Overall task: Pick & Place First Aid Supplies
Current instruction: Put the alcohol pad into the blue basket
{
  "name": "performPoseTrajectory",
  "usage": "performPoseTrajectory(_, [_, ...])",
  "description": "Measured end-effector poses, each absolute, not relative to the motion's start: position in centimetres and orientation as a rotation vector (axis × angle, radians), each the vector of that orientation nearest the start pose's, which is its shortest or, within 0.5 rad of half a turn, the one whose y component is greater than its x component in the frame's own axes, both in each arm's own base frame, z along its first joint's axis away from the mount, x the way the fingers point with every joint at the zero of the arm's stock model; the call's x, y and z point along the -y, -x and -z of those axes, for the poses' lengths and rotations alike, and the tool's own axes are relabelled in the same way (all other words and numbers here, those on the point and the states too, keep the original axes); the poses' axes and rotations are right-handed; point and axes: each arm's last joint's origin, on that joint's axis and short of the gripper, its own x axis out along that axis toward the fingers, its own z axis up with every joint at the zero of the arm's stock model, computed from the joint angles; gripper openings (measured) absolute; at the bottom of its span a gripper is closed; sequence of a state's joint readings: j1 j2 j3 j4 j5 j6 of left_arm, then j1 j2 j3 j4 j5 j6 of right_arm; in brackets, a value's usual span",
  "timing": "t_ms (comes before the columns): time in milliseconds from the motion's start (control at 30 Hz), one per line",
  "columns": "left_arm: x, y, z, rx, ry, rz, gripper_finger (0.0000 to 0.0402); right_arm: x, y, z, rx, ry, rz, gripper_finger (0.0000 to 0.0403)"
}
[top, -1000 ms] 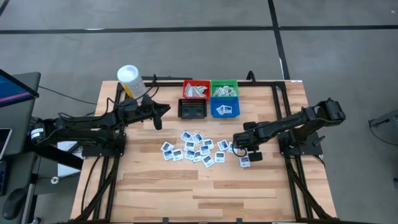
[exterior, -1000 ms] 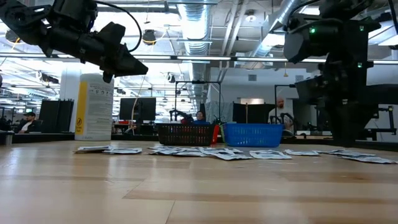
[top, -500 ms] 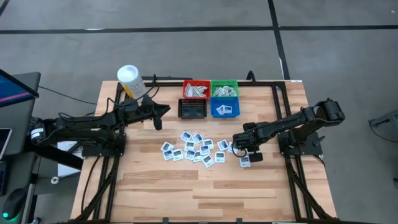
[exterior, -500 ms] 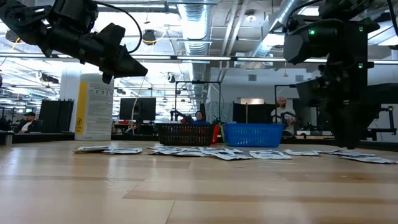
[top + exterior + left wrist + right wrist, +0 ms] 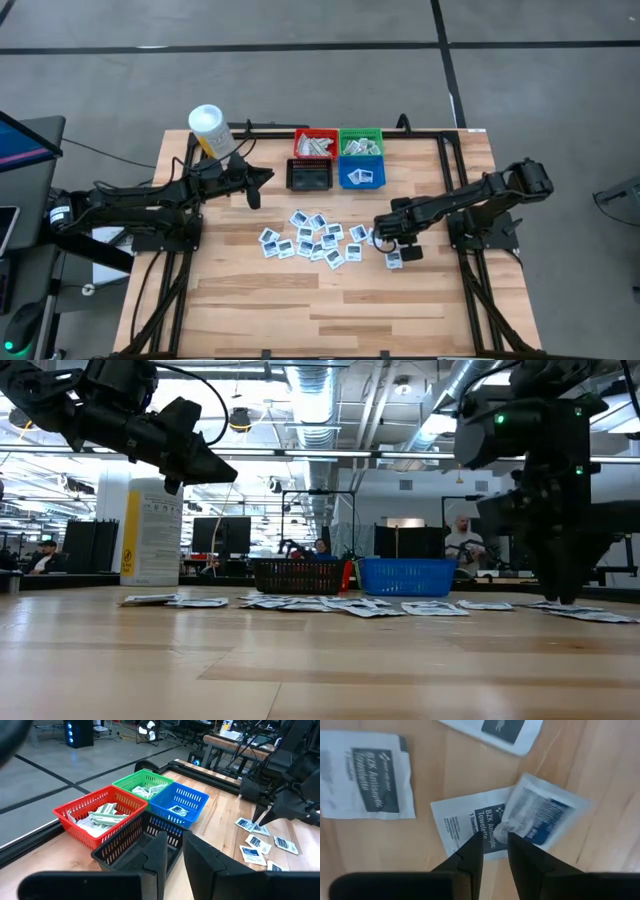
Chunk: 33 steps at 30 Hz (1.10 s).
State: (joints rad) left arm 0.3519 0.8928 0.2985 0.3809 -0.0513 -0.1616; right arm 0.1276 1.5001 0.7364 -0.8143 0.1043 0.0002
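Several square white first aid packets with dark print lie flat in a loose cluster [image 5: 315, 238] at mid-table. My right gripper [image 5: 386, 240] points straight down over the cluster's right end. Its fingers [image 5: 493, 837] stand a narrow gap apart where one packet [image 5: 457, 822] is overlapped by another [image 5: 547, 812]; nothing shows between them. My left gripper [image 5: 268, 177] hangs in the air near the black bin [image 5: 309, 176], roughly level. Its fingers [image 5: 175, 840] are a narrow gap apart with nothing between them. My right gripper comes from above, pointing down, with its fingertips [image 5: 475, 842] at the overlapped edge of the lower packet. Both packets lie flat on the table. Whether the tips touch them I cannot tell.
Four small bins stand at the far middle: red [image 5: 314, 145], green [image 5: 361, 143] and blue [image 5: 362, 176] hold packets, and the black one sits beside the blue. A white tub with a yellow label [image 5: 208, 128] stands at the far left. Bare wood lies toward the near edge.
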Motion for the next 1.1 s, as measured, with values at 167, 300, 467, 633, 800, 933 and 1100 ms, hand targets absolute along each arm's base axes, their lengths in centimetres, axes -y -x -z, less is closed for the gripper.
performPoseTrajectory(167, [-6.5,-17.4,-20.1,-0.180,0.191,-0.418,0.0063,-2.5,-22.1,-13.3,-1.624,0.189,-0.021,0.0081])
performPoseTrajectory(300, [-6.5,-17.4,-20.1,-0.180,0.191,-0.418,0.0063,-2.5,-22.2,-12.8,-1.650,0.201,-0.013,0.0074])
performPoseTrajectory(467, [-6.5,-17.4,-20.1,-0.180,0.192,-0.418,0.0063,-2.4,-22.0,-13.6,-1.642,0.217,-0.004,0.0032])
performPoseTrajectory(633, [-6.5,-17.4,-20.1,-0.180,0.192,-0.418,0.0063,-2.2,-21.9,-14.6,-1.647,0.236,0.031,0.0008])
performPoseTrajectory(800, [-6.5,-17.4,-20.1,-0.180,0.191,-0.418,0.0063,-2.3,-22.8,-16.2,-1.595,0.251,0.041,0.0003])
performPoseTrajectory(933, [-6.5,-17.4,-20.1,-0.179,0.192,-0.418,0.0063,-2.0,-24.1,-17.8,-1.539,0.295,0.037,0.0001])
performPoseTrajectory(1100, [-6.5,-17.4,-20.1,-0.179,0.191,-0.418,0.0063,-0.9,-25.8,-20.1,-1.452,0.369,0.078,0.0001])
